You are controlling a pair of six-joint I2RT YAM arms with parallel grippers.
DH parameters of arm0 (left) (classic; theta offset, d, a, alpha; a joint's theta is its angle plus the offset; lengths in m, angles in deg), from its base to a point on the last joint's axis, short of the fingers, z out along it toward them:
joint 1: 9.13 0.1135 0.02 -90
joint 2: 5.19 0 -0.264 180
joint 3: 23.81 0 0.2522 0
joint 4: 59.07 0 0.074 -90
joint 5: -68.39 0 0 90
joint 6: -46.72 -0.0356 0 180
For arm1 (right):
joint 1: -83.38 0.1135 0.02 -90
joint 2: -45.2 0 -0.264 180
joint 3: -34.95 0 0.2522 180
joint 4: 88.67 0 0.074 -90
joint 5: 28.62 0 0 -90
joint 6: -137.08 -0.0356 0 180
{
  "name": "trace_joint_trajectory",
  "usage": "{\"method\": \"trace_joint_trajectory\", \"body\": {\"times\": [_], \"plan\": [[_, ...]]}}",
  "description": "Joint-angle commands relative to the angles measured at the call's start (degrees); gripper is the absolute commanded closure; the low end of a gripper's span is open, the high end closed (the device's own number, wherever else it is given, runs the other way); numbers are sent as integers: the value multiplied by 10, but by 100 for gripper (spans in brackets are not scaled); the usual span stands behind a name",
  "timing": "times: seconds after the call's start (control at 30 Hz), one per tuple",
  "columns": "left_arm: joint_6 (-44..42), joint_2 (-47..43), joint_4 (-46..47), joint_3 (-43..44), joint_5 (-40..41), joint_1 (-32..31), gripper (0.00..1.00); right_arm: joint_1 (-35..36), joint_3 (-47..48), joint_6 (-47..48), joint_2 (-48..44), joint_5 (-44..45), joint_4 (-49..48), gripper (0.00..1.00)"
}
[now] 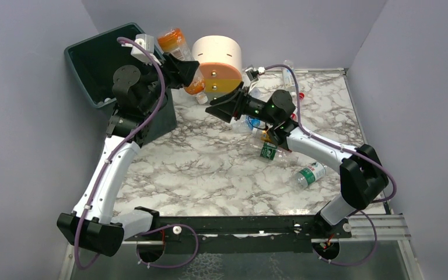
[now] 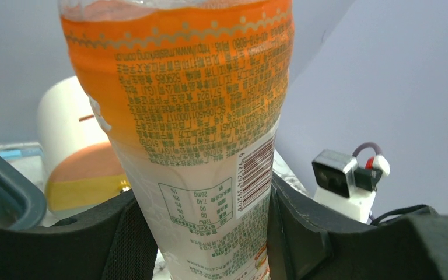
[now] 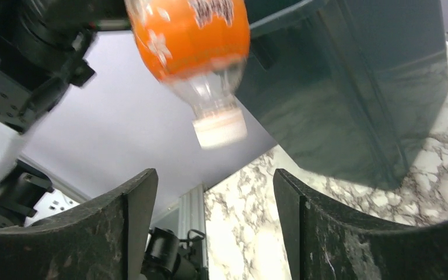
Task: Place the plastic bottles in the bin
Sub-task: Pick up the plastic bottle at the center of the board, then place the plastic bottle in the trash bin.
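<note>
Orange bottle (image 1: 172, 41) hangs between bin (image 1: 93, 65) and drawer unit (image 1: 217, 53).

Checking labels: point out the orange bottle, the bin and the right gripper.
orange bottle (image 1: 173, 42): top view, on its raised upper end.
bin (image 1: 96, 69): top view, on the inner wall.
right gripper (image 3: 213, 175): right wrist view, midway between the open fingertips.

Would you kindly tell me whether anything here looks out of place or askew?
The orange bottle in the left gripper is held upside down, cap toward the table, beside the bin rather than over it. Other bottles lie on their sides by the right arm.
</note>
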Motion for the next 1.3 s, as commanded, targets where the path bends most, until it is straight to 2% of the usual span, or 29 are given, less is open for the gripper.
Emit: {"method": "trace_joint_trajectory", "body": {"times": [0.0, 0.23, 0.5, 0.6, 0.87, 1.17, 1.23, 1.27], "plan": [[-55, 6, -26, 58, 35, 1, 41, 3, -12, 19, -23, 2, 24, 21], [-147, 27, -90, 147, 120, 2, 39, 3, -42, 42, -47, 4, 65, 18], [-256, 47, -104, 187, 249, 6, 35, 3, -73, 64, -72, 11, 96, 18], [-277, 54, -99, 193, 280, 28, 35, 3, -80, 71, -81, 15, 109, 18], [-282, 77, -60, 169, 296, 126, 35, 2, -91, 81, -93, 19, 124, 18], [-242, 92, -40, 129, 287, 170, 32, 2, -86, 97, -99, 25, 150, 17], [-228, 97, -46, 130, 275, 182, 28, 2, -86, 100, -99, 26, 154, 17], [-223, 100, -50, 133, 274, 186, 22, 2, -85, 101, -100, 25, 155, 17]]}}
